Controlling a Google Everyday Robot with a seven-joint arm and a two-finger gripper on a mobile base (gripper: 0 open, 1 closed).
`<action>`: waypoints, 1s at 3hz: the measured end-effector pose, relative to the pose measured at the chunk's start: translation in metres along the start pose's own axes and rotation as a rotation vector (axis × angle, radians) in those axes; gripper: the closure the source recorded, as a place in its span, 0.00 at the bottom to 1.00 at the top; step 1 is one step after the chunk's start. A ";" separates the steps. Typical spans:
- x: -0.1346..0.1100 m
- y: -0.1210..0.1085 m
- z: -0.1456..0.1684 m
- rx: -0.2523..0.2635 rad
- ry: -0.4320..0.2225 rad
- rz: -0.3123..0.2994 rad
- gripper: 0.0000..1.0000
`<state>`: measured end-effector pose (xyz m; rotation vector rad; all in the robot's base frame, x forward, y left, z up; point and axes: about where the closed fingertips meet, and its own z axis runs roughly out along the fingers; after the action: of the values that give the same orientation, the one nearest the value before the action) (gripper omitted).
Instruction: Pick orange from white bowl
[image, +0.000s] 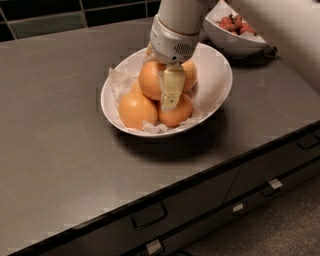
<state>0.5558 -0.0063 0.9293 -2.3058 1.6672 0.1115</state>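
Note:
The white bowl (215, 90) with crumpled paper lining sits mid-counter and holds several oranges. My gripper (159, 82) reaches straight down into it from above. The orange (150, 80), deep-coloured and round, lies on top of the pile directly under the wrist. One pale finger (171, 87) presses against its right side, and the other finger is hidden behind the fruit. The gripper looks shut on this orange, which still rests on the others. A paler orange (134, 110) lies front left, another (175, 112) in front below the finger, and one (190, 75) to the right.
A second white bowl (235, 40) with red berries stands at the back right, close behind the arm. The grey counter (60, 140) has a front edge over drawers with handles (149, 215). Dark tiled wall at the back.

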 end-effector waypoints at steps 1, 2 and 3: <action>0.000 0.000 0.005 -0.006 -0.004 0.002 0.21; -0.001 -0.001 0.007 -0.014 -0.006 0.001 0.40; -0.002 -0.002 0.003 -0.014 -0.006 0.001 0.63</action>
<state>0.5569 -0.0028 0.9271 -2.3123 1.6694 0.1307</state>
